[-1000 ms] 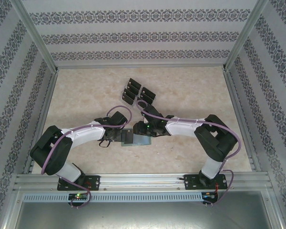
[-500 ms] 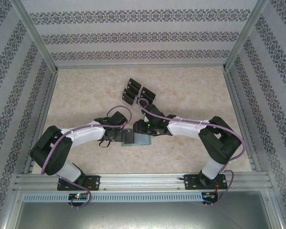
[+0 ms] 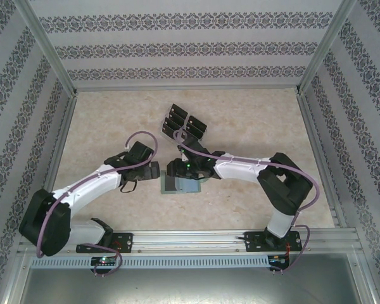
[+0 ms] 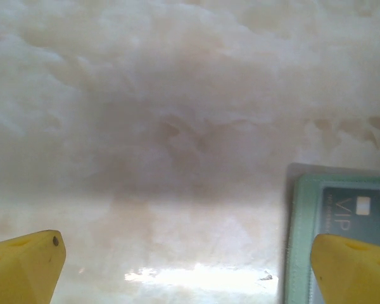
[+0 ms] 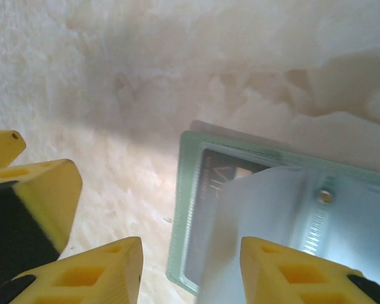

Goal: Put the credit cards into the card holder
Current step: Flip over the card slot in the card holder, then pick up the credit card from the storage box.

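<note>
Card holder [image 3: 191,189]: open, one credit card [image 4: 361,212] tucked inside.
Spare cards [image 3: 183,123]: several, not yet loaded.
Left gripper [image 4: 190,266]: spread wide, empty.
Right gripper [image 5: 191,275]: part-spread, empty.

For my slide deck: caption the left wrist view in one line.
Open left gripper above the marble table, one fingertip over the green card holder with a dark card in it.

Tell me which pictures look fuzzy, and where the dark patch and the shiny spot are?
Left wrist view: the table is blurred, a broad shadow crosses its middle and a white glare spot sits near the bottom; the lettering on the credit card in the card holder is soft. Right wrist view: also soft, shadow up top. Top external view: sharp and evenly lit.
</note>
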You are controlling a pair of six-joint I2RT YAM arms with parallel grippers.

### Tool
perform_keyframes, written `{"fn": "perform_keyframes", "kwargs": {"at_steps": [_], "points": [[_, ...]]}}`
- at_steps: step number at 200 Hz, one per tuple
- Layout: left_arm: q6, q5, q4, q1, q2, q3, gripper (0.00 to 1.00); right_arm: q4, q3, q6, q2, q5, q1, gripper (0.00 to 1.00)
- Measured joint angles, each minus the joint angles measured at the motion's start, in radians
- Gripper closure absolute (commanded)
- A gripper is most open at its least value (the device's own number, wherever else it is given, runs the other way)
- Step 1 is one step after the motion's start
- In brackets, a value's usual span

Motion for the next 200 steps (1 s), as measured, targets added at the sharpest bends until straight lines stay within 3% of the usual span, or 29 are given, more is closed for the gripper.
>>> {"fn": "perform_keyframes", "kwargs": {"at_steps": [49,91,121,152,176,200], "points": [[0.001,0.004,-0.042,0.055,-0.069,-0.016,0.0,0.008,0.099,0.019,0.129,-0.024,0.058,0.54],[0.002,0.018,-0.046,0.061,-0.074,-0.016,0.0,-0.002,0.103,0.025,0.117,-0.032,0.053,0.54],[0.017,0.056,-0.044,0.061,-0.064,-0.015,0.0,-0.045,0.075,0.005,-0.035,-0.025,-0.015,0.54],[0.036,0.095,-0.042,0.046,0.002,0.008,0.0,-0.144,0.108,-0.09,-0.193,0.003,-0.167,0.54],[0.04,0.11,-0.024,0.01,0.061,0.033,0.0,-0.252,0.196,-0.198,-0.194,0.05,-0.262,0.54],[0.042,0.119,-0.008,-0.025,0.104,0.048,0.0,-0.356,0.291,-0.301,-0.15,0.08,-0.296,0.54]]}}
